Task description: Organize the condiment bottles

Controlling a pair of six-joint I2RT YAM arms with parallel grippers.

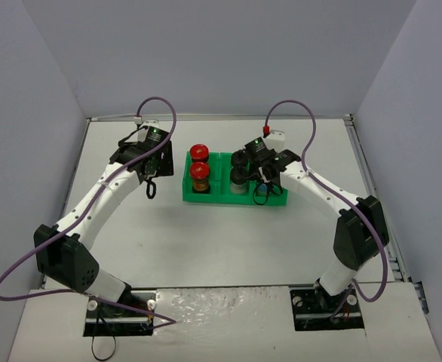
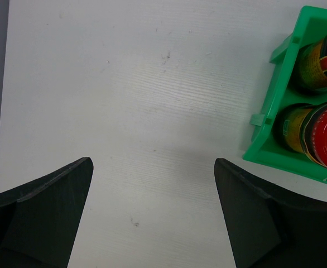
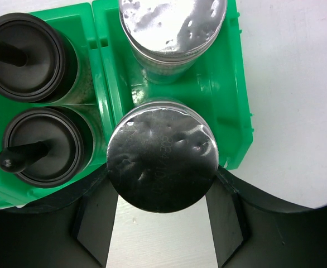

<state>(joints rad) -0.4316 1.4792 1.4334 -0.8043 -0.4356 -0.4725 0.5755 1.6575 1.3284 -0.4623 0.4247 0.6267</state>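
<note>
The left arm rises from its base at the near left corner, bends at the elbow and reaches far and right, ending with the left pincer [image 1: 151,186] pointing down just left of the green tray [image 1: 221,199]. Its jaws stand wide apart over bare white surface [image 2: 152,100], holding nothing. The right arm mirrors it, folding at the elbow on the right and stretching far and left so that the right pincer [image 1: 250,179] hangs over the tray's right compartment. There its jaws are clamped on either side of the near silver-capped jar [image 3: 162,167], at the near end of that compartment; whether the jar sits on the tray floor cannot be told. The far silver-capped jar [image 3: 174,28] stands just beyond it in the same compartment. Two black-capped jars [image 3: 35,148] fill the middle compartment, and two red-capped jars [image 1: 200,173] stand one behind the other in the left one.
</note>
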